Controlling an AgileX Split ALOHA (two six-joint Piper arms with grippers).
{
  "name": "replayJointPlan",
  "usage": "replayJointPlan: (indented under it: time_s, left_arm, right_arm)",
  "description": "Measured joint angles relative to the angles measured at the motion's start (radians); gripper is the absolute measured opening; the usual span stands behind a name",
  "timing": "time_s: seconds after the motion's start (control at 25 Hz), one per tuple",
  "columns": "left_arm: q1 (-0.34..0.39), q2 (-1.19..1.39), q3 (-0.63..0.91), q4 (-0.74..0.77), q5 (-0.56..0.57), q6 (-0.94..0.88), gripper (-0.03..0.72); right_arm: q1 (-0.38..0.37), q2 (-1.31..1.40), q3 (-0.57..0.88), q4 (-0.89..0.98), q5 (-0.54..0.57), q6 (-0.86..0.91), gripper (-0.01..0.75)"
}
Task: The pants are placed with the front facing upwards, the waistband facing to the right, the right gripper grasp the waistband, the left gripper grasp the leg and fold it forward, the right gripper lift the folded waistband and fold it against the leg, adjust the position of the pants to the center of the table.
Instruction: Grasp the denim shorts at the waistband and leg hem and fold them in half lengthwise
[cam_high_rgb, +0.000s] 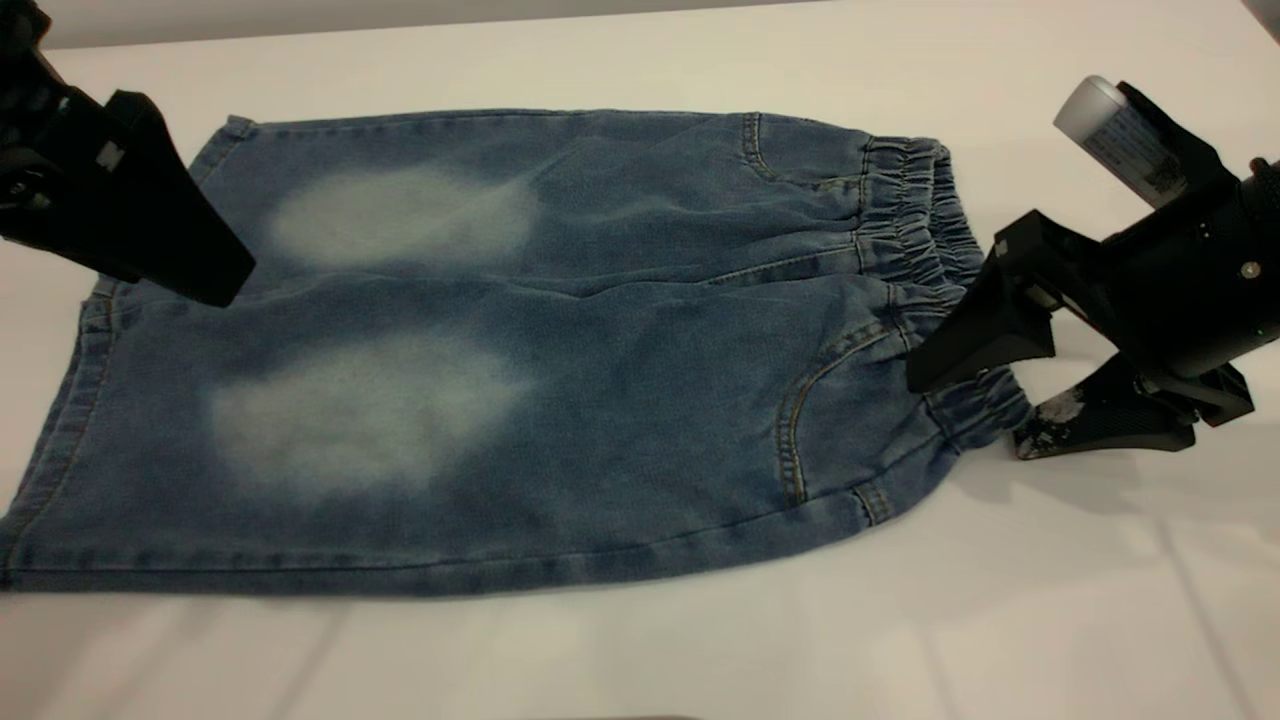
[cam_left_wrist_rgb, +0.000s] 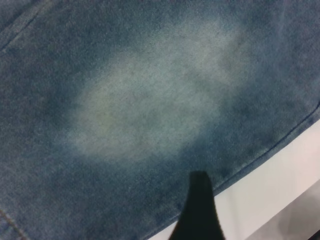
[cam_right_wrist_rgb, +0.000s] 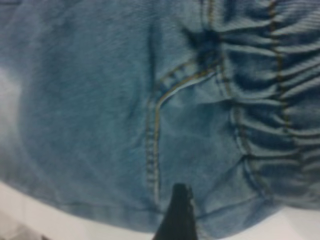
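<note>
With the pants (cam_high_rgb: 520, 350) lying flat across the counter (cam_high_rgb: 1100, 600), the right gripper (cam_high_rgb: 965, 410) straddles the waistband (cam_high_rgb: 925, 250) with fingers released, left gripper (cam_high_rgb: 180, 250) finger state indeterminate; closing too shallow risks pinching one layer and a skewed fold.

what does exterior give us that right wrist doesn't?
Exterior only: the whole pants spread flat on the table, both pale patches, the left hand over the leg hems, and the right hand open, its fingers straddling the waistband.
Right wrist only: a close look at the pocket stitching and one dark fingertip over the denim.
Both: waistband gathers, front pocket seam, white table edge.
</note>
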Motion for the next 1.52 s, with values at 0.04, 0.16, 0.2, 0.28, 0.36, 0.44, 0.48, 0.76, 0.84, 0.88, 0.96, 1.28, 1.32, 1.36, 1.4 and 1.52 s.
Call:
replayJointPlan:
  time_s: [0.04,0.16,0.2,0.28,0.36,0.44,0.48,0.76,0.84,0.88,0.96,1.28,1.32,1.36,1.4,1.52]
  left_arm:
    - [0.000,0.000,0.000,0.000,-0.001,0.000,0.533]
    - [0.000,0.000,0.000,0.000,-0.001,0.000,0.533]
    - [0.000,0.000,0.000,0.000,-0.001,0.000,0.533]
    - [0.000,0.000,0.000,0.000,-0.001,0.000,0.533]
    - [0.000,0.000,0.000,0.000,-0.001,0.000,0.533]
    - [0.000,0.000,0.000,0.000,-0.001,0.000,0.533]
    - [0.000,0.000,0.000,0.000,-0.001,0.000,0.533]
    - [0.000,0.000,0.000,0.000,-0.016,0.000,0.533]
    - [0.000,0.000,0.000,0.000,-0.023,0.000,0.533]
    - [0.000,0.000,0.000,0.000,-0.023,0.000,0.533]
    - [0.000,0.000,0.000,0.000,-0.023,0.000,0.533]
    - [0.000,0.000,0.000,0.000,-0.023,-0.002,0.533]
    - [0.000,0.000,0.000,-0.001,-0.023,-0.002,0.533]
    - [0.000,0.000,0.000,-0.001,-0.023,-0.002,0.533]
    - [0.000,0.000,0.000,-0.001,-0.023,-0.003,0.533]
    - [0.000,0.000,0.000,-0.003,-0.023,-0.003,0.533]
  right_arm:
    - [0.000,0.000,0.000,-0.005,0.018,0.000,0.589]
    - [0.000,0.000,0.000,-0.010,0.091,-0.030,0.583]
    - [0.000,0.000,0.000,0.002,0.100,-0.046,0.581]
    - [0.000,0.000,0.000,0.050,0.091,-0.089,0.577]
    - [0.000,0.000,0.000,0.091,0.072,-0.110,0.576]
    - [0.000,0.000,0.000,0.086,0.073,-0.113,0.576]
    - [0.000,0.000,0.000,0.066,0.080,-0.113,0.576]
    - [0.000,0.000,-0.002,0.111,0.024,-0.160,0.570]
    - [-0.002,0.000,-0.001,0.093,0.029,-0.160,0.569]
    - [-0.002,0.000,0.001,0.073,0.045,-0.160,0.569]
    - [-0.002,0.000,0.006,0.047,0.074,-0.170,0.569]
    - [-0.002,0.000,0.009,0.063,0.097,-0.172,0.569]
    - [-0.002,0.000,0.009,0.055,0.098,-0.170,0.569]
    - [-0.002,0.000,0.009,0.056,0.091,-0.170,0.569]
    - [-0.002,0.000,0.009,0.070,0.076,-0.174,0.568]
    - [-0.002,0.000,0.011,0.110,0.021,-0.185,0.568]
